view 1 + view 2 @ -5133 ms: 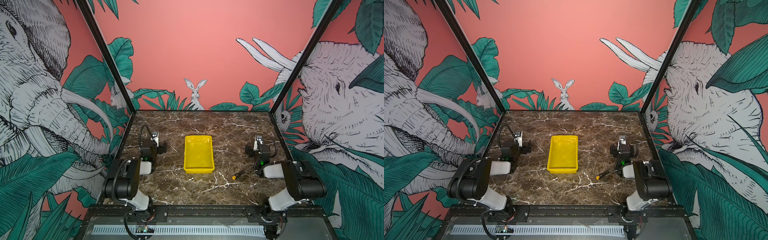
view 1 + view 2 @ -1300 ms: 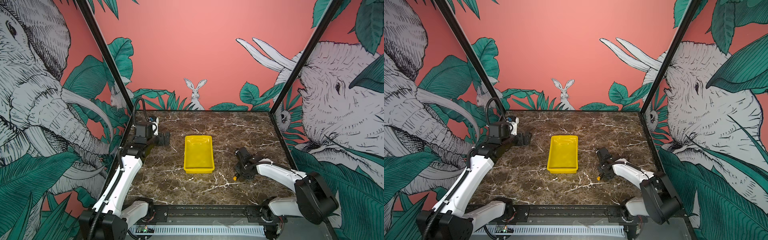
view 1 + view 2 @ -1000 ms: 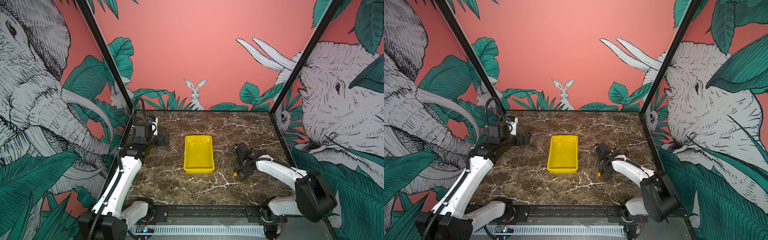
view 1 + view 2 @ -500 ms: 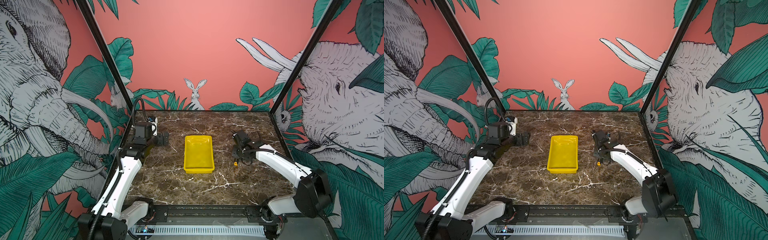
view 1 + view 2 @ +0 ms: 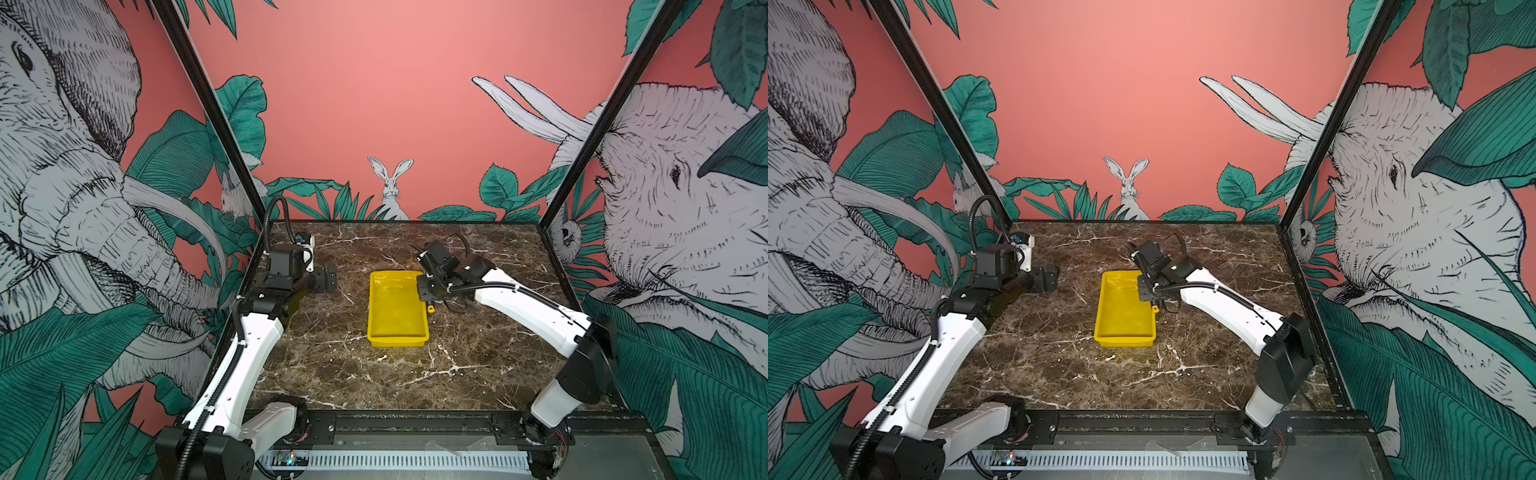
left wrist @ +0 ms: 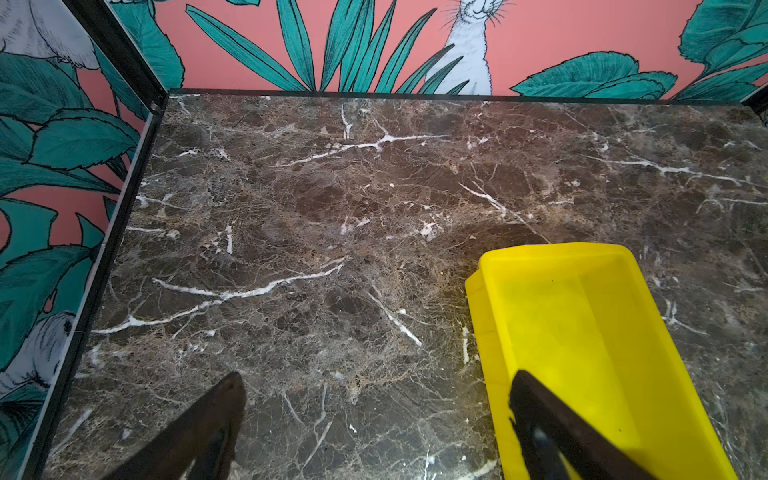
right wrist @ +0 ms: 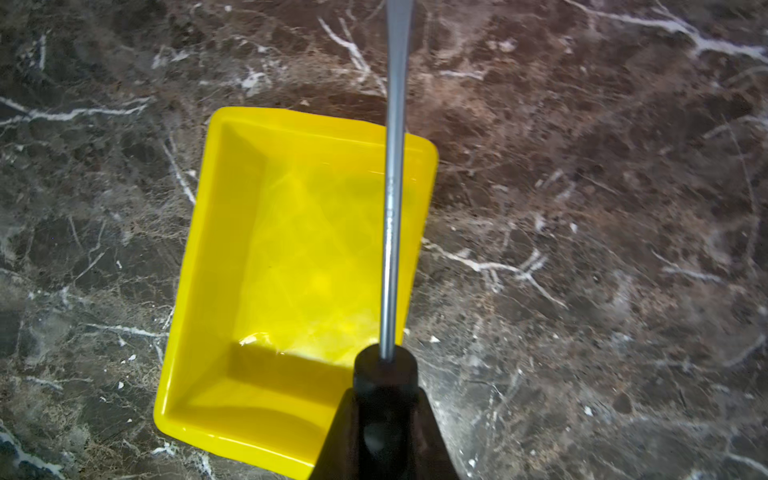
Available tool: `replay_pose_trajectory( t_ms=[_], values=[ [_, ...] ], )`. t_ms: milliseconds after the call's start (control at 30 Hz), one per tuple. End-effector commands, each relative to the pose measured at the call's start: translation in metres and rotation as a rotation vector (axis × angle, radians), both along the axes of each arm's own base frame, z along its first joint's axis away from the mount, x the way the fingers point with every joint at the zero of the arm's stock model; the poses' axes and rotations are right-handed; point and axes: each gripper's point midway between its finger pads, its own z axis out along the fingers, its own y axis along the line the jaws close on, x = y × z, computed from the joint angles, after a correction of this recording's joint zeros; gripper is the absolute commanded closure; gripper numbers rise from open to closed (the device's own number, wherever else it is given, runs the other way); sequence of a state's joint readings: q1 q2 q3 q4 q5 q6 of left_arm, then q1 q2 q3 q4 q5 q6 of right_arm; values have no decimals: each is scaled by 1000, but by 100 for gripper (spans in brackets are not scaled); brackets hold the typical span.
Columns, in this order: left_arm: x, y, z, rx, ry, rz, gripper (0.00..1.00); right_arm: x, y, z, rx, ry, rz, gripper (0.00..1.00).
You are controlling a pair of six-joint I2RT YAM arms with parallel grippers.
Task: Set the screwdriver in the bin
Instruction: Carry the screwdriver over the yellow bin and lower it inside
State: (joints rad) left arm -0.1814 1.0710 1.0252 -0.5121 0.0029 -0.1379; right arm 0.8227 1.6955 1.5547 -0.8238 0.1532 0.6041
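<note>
The screwdriver is being gripped by its black handle in the right jaws, which are being pressed shut on it. It is being held in the air over the right-hand rim of the yellow bin, which is sitting mid-worktop. In the right wrist view, its grey shaft is being shown crossing the far short edge of the bin. In both top views, its orange end cap is being shown just beside that rim. The left jaws are being held wide apart and empty, well left of the bin.
</note>
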Motion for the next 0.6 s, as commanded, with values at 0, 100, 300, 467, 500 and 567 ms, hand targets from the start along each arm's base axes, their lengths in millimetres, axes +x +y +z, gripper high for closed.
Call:
replay_pose_trajectory(
  t_ms=[0, 100, 300, 467, 500, 567],
  values=[
    [-5, 4, -3, 19, 5, 7, 0, -2, 24, -14, -45, 25, 68, 96],
    [-5, 5, -2, 21, 5, 8, 0, -1, 45, -30, -51, 44, 103, 96],
    [-5, 6, -3, 26, 10, 13, 0, -1, 61, -61, -94, 88, 132, 96],
    [-5, 6, -3, 26, 11, 12, 0, -1, 63, -86, -128, 122, 137, 96],
    [-6, 6, -3, 28, 13, 10, 0, -1, 63, -92, -134, 129, 139, 96],
    [-6, 7, -3, 31, 12, 11, 0, 0, 65, -99, -139, 138, 140, 96]
  ],
)
